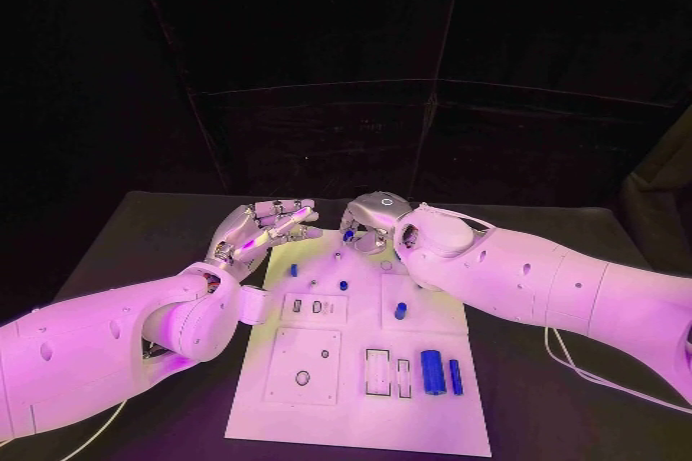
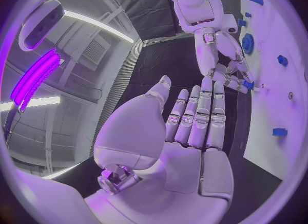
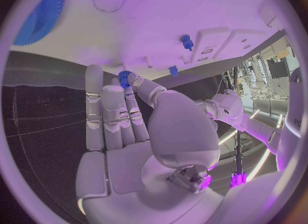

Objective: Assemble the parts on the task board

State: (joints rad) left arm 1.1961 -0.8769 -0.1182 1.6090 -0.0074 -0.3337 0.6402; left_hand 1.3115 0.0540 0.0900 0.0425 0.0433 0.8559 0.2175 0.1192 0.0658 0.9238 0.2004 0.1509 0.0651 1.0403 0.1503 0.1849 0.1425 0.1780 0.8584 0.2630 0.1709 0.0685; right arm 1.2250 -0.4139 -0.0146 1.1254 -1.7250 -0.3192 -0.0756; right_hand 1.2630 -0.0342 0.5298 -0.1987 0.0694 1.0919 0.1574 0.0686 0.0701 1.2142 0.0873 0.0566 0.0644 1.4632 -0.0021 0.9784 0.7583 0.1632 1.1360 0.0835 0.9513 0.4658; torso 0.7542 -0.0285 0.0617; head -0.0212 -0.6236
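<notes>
The black table [image 1: 144,231] carries the white board [image 1: 361,421] in its middle, its long sides running from the near edge toward the far one, with dark open tabletop on both sides and beyond its far end. The right arm [image 1: 548,281] crosses in over the board's far right corner, and the left arm [image 1: 101,346] lies along the board's left edge. The left hand [image 2: 192,116] sits off the board's far left corner, palm open, fingers straight and close side by side, thumb apart, holding nothing. The right hand [image 1: 368,226] hangs over the far end of the board; its fingers stand nearly straight while the thumb bends across to pinch a small blue toothed part [image 3: 123,75] against a fingertip. A large blue gear [image 3: 41,16] lies flat on the board beneath the right wrist. At the near right, a blue cylinder [image 1: 431,371] and a thinner blue rod [image 1: 456,376] lie side by side, just apart. Small blue pegs [image 1: 343,284] stand farther up the board, between the hands and the recessed plates.
</notes>
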